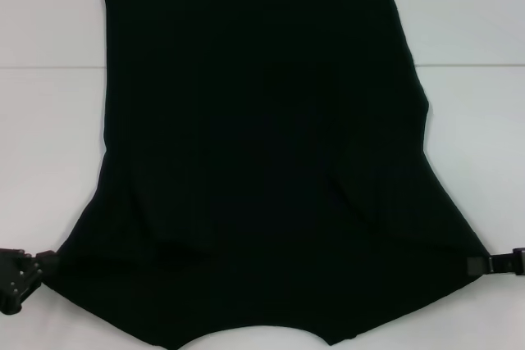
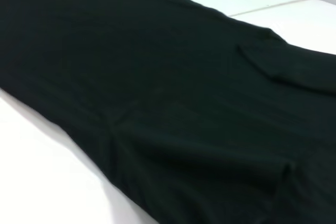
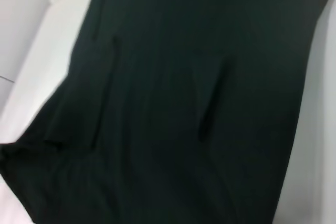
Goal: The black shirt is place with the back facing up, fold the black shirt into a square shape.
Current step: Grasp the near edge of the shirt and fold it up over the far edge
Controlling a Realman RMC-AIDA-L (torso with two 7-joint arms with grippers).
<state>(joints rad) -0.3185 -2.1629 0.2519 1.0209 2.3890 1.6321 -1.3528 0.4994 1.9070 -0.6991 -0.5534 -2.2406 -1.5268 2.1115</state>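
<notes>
The black shirt [image 1: 262, 153] lay spread on the white table [image 1: 49, 120], its curved neckline just inside the head view's lower edge. The left gripper [image 1: 41, 266] and right gripper [image 1: 484, 263] met its near corners; both were nearly shut. Bare table flanked both sides.

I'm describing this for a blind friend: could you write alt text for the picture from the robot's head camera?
A large black shirt lies spread flat on a white table, filling most of the view, with no lettering showing. The left gripper sits at the shirt's near left corner and the right gripper at its near right corner, both low against the fabric's edge.
</notes>
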